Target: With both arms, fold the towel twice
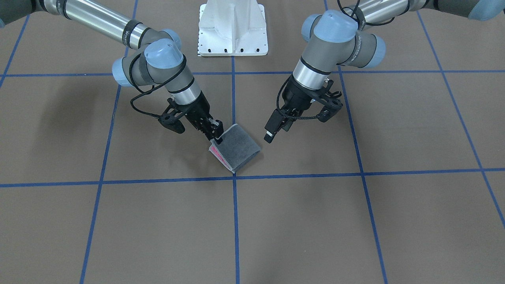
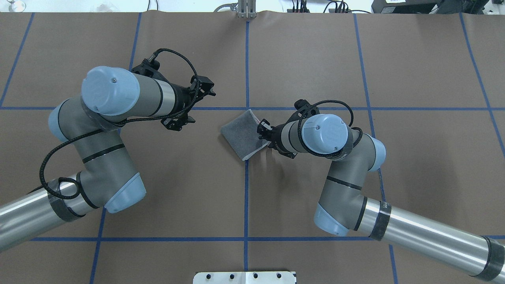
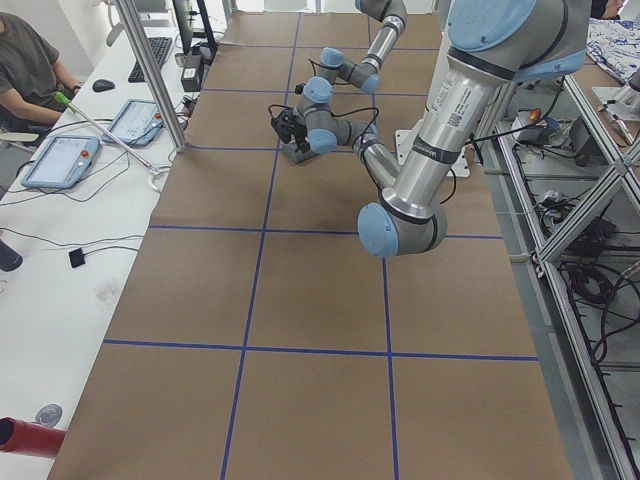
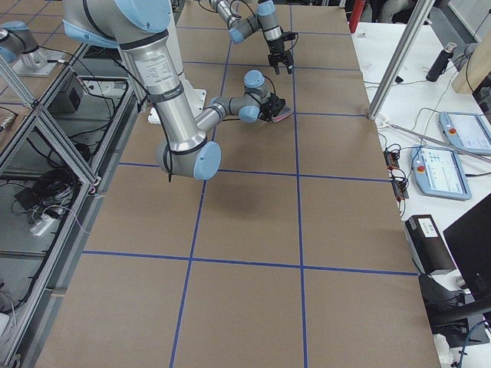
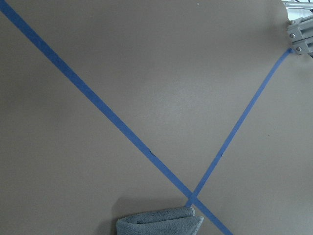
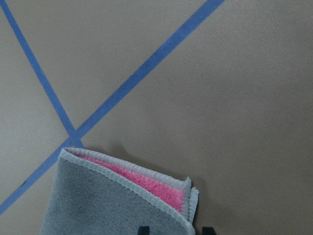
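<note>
While the left end effector [image 2: 206, 88] hangs empty and open nearby, the folded towel [image 2: 242, 136] lies on the worktop [image 2: 355, 59], the right end effector [image 2: 262, 129] closing on its edge, probably to set the fold down.

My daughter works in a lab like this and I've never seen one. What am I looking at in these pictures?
This is a robot with a left arm and a right arm at a brown table marked with blue tape. Four pictures come from fixed cameras: above, across the table, and at each end. The last two come from cameras on the wrists, looking down. On the table lies a small towel, folded, grey outside and pink inside. The right end effector, the pincer at the arm's tip, is closing on the towel's edge. The left end effector hangs open beside it, touching nothing.
</note>
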Robot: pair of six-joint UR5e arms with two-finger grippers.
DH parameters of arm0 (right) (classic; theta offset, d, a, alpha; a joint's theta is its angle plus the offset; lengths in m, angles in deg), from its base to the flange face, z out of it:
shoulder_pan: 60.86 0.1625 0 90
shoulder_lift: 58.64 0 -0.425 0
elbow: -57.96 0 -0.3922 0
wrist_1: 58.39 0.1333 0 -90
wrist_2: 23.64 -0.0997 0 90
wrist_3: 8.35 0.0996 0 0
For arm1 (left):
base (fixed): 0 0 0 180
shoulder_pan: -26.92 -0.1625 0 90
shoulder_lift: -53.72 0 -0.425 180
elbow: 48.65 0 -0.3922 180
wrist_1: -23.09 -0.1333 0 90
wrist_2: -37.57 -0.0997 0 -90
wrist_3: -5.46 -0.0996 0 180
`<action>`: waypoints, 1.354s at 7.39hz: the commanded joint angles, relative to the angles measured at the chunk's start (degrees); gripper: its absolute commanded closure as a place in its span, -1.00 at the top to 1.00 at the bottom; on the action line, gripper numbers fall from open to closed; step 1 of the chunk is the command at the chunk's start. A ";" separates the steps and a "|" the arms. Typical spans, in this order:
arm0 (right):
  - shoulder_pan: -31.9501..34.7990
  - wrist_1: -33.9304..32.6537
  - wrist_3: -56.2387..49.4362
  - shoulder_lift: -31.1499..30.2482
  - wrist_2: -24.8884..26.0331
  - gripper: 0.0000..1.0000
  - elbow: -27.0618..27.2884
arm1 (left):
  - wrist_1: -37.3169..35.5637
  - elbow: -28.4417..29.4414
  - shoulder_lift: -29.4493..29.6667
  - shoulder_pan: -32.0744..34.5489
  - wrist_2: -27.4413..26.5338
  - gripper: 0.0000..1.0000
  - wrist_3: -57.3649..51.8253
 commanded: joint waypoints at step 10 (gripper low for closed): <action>1.77 -0.12 -0.59 0.17 0.12 -1.00 -0.12 | 0.00 0.61 0.29 -0.35 -0.18 0.98 0.18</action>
